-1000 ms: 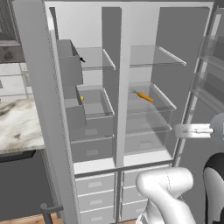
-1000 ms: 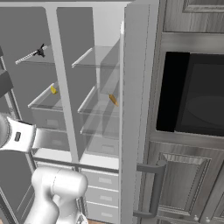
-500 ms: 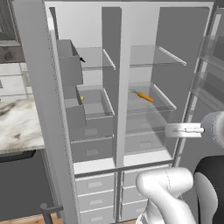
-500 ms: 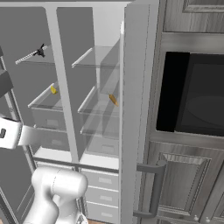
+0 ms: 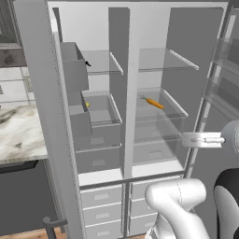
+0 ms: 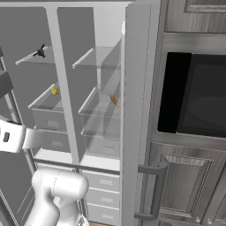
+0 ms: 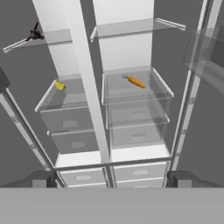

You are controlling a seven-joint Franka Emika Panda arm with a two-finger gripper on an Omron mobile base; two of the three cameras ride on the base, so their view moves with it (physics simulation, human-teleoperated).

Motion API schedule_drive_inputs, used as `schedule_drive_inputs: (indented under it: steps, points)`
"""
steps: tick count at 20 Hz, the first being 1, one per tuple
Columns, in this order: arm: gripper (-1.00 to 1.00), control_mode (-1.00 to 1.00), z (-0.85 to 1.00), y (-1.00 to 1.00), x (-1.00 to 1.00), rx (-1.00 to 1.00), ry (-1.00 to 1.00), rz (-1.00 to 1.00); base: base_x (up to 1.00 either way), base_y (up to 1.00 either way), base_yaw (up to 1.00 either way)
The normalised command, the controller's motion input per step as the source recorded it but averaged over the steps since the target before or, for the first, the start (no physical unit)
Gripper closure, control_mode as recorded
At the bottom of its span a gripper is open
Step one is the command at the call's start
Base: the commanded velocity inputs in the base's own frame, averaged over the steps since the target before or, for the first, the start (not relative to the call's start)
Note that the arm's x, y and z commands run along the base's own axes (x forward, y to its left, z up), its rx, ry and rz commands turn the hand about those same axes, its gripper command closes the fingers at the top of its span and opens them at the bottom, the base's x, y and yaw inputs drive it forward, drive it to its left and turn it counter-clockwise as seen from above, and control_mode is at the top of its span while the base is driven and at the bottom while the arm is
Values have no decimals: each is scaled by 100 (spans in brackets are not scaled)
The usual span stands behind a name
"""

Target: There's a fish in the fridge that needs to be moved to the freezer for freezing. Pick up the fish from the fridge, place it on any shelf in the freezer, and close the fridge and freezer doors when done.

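The fish (image 5: 87,63) (image 6: 40,51) (image 7: 35,35) is a small dark shape on the top glass shelf of the left compartment, the fridge (image 5: 100,140). Right of the divider, the freezer (image 5: 156,140) has a bare top shelf (image 5: 163,63) (image 7: 131,28). Both doors stand wide open: the left door (image 5: 42,116) carries grey bins, and the right door (image 6: 137,110) has a vertical handle. My gripper (image 5: 184,139) (image 6: 39,138) (image 7: 110,179) hangs open and empty in front of the freezer's lower part, well below and right of the fish.
An orange carrot (image 5: 154,102) (image 7: 136,82) lies on the freezer's middle shelf, and a small yellow item (image 5: 87,105) (image 7: 59,85) on the fridge's middle shelf. Grey drawers (image 5: 100,205) sit under both halves. A marble counter (image 5: 18,135) lies left; a dark wall oven (image 6: 198,101) stands right.
The hand has shifted very slightly sideways in front of the freezer. Its jaws stay open, and the fish, the carrot and both doors have not moved.
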Motion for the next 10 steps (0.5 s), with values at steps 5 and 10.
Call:
schedule_drive_inputs:
  steps: [5, 10]
  points:
    - [-100, -100, -3, 0, -1, 0, -3, 0, 0, 0, 0]
    - [-100, -100, 0, 0, -10, 0, -3, 0, 0, 0, 0]
